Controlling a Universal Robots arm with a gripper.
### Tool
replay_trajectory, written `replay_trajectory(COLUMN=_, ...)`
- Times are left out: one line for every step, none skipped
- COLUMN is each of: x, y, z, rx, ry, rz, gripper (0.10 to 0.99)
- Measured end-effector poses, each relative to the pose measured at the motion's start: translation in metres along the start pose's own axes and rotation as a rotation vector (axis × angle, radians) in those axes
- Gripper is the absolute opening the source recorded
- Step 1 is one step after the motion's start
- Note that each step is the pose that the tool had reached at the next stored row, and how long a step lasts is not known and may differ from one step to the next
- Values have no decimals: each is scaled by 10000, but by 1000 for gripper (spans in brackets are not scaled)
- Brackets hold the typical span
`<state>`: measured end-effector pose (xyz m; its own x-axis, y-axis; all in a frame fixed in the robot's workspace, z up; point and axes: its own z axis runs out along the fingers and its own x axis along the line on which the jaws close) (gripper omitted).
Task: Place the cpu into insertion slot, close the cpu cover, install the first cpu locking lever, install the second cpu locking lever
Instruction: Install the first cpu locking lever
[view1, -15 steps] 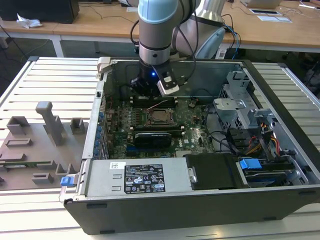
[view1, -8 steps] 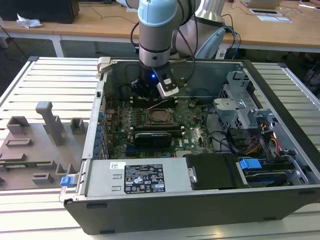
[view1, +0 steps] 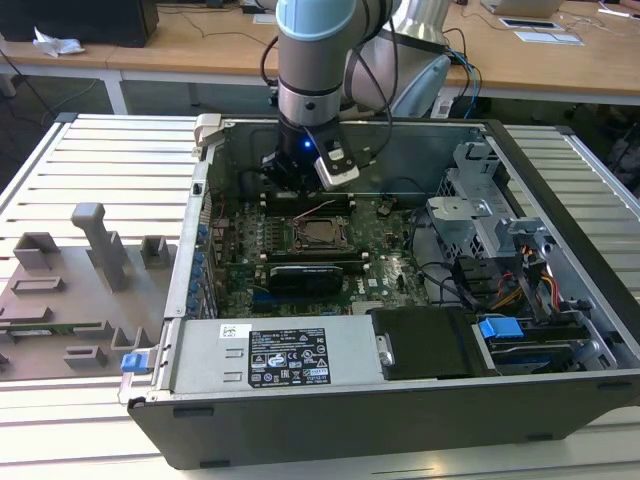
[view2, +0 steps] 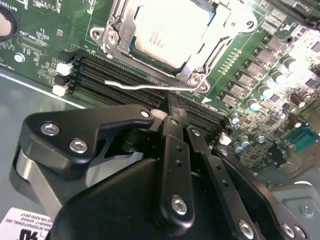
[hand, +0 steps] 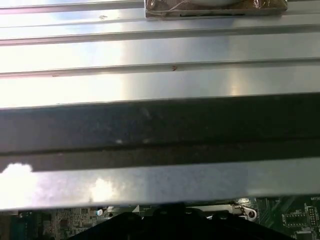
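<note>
The cpu (view2: 165, 30), a flat square with a silvery top, lies in the insertion slot (view1: 298, 236) on the green board. The cpu cover (view2: 117, 35), a silvery frame, lies down around it. A thin silvery locking lever (view2: 135, 87) runs loose along the black memory slots (view2: 110, 75) beside the socket. My gripper (view2: 170, 106) hangs over those slots at the socket's far side in the exterior view, gripper (view1: 298, 188). Its black fingers are shut together, with the tips right at the lever wire.
The open computer case (view1: 330, 400) stands on a ribbed metal table (view1: 110, 150), its dark wall (hand: 160, 130) near the arm. Inside are a long black card (view1: 310, 272), a power supply (view1: 270, 355), drive cages (view1: 480, 215) and cables. Grey fixtures (view1: 95, 245) stand at the exterior view's left.
</note>
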<state>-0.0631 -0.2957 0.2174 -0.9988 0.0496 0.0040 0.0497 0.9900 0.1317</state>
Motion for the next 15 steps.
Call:
replay_trajectory(x=0, y=-5, z=-1, rx=0, ry=0, rz=-1, gripper=106)
replay_trajectory(x=0, y=-13, z=-2, rx=1, ry=0, rz=0, gripper=106)
replay_trajectory(x=-1, y=-34, z=-4, rx=1, ry=0, rz=1, gripper=106)
replay_trajectory(x=-2, y=-46, z=-4, rx=2, ry=1, rz=1, gripper=106)
replay_trajectory(x=-2, y=-51, z=-3, rx=1, ry=0, rz=0, gripper=106)
replay_trajectory(x=-17, y=-51, z=1, rx=3, ry=1, rz=1, gripper=106)
replay_trajectory(x=-50, y=-49, z=3, rx=2, ry=7, rz=0, gripper=106)
replay_trajectory(x=-74, y=-48, z=4, rx=2, ry=11, rz=0, gripper=106)
replay_trajectory(x=-93, y=-48, z=5, rx=3, ry=16, rz=3, gripper=106)
replay_trajectory(x=-126, y=-46, z=7, rx=3, ry=24, rz=4, gripper=106)
replay_trajectory(x=-155, y=-45, z=8, rx=4, ry=31, rz=3, gripper=106)
replay_trajectory(x=-185, y=-44, z=9, rx=4, ry=38, rz=5, gripper=106)
replay_trajectory(x=-200, y=-43, z=10, rx=4, ry=41, rz=7, gripper=106)
replay_trajectory(x=-220, y=-42, z=10, rx=5, ry=43, rz=7, gripper=106)
replay_trajectory(x=-236, y=-41, z=10, rx=4, ry=45, rz=7, gripper=106)
